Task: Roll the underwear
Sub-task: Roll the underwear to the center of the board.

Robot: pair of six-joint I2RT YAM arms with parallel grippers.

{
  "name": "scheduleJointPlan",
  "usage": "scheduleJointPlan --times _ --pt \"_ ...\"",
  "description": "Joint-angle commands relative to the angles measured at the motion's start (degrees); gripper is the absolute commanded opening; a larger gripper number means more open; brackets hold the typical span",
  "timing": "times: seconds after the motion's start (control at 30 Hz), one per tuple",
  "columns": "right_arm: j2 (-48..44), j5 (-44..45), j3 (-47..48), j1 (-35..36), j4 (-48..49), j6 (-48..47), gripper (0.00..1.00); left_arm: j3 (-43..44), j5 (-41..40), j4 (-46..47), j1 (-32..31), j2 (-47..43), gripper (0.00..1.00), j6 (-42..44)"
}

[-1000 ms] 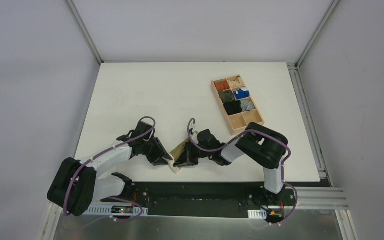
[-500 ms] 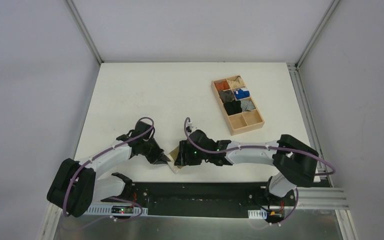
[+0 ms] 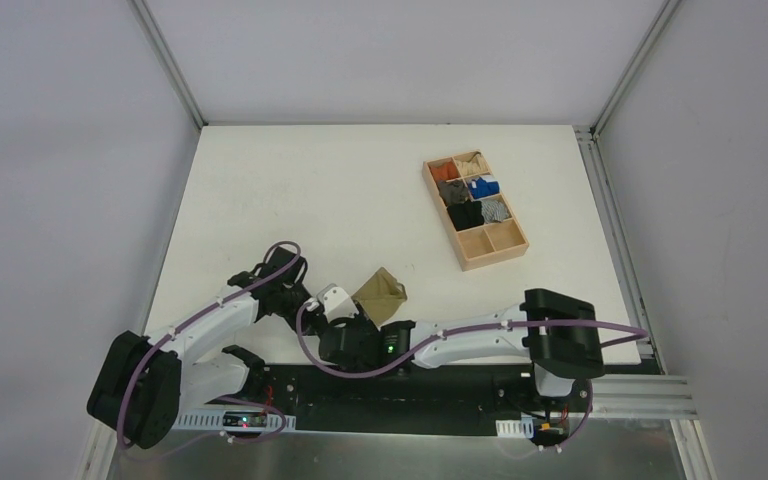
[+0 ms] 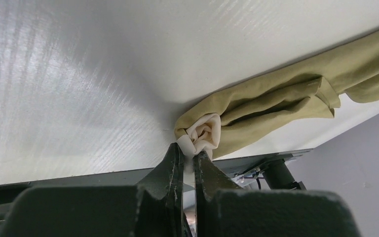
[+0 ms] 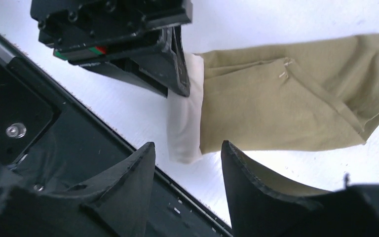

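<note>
Underwear position?" asks the operator.

Technician: Begin at the left gripper. Its jaws are closed to a slit on a bunched end of the cream waistband. The khaki body runs off to the right of those jaws, folded narrow. It lies flat on the table close to the front edge.

Operator: And the right gripper?

Technician: Jaws partly open, nothing held. The free end of the waistband lies just ahead of the gap and appears clear of both fingers.

Operator: Procedure for this step?

Technician: This is judged to be the start of the roll.
1. Lower the right jaws over the free waistband end and clamp all layers.
2. Set both grippers level and in line, with the band taut between them.
3. Turn the band over toward the khaki body, low on the table.

Uneven grip heights would likely give a skewed, loose roll.
</note>
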Motion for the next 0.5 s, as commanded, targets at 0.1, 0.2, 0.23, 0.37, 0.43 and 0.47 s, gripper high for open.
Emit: scheduleJointPlan --times 0.1,0.2,0.23,0.37,0.43,0.47 --pt "5.85 4.95 5.01 1.16 -0.30 -6.49 0.54 1.79 -0.63 -2.58 -0.48 0.42 0.00 -1.37" --pt "7.27 4.69 4.97 1.35 0.74 -6.72 0.52 1.67 -0.63 -2.77 -0.48 0.11 0.00 -1.58" --pt "7.91 5.08 4.90 1.59 1.02 -6.91 0.51 1.58 -0.64 -2.80 -0.48 0.06 0.00 -1.67" --pt "10.11 6.35 4.37 2.70 1.93 -6.81 0.37 1.44 -0.58 -2.81 -0.48 0.00 0.00 -1.84" --pt "9.83 7.32 3.47 2.74 2.23 -5.27 0.20 1.49 -0.44 -2.86 -0.48 -0.07 0.00 -1.85" --pt "9.40 7.50 2.90 2.64 2.52 -4.14 0.11 1.52 -0.37 -2.86 -0.48 -0.12 0.00 -1.93"
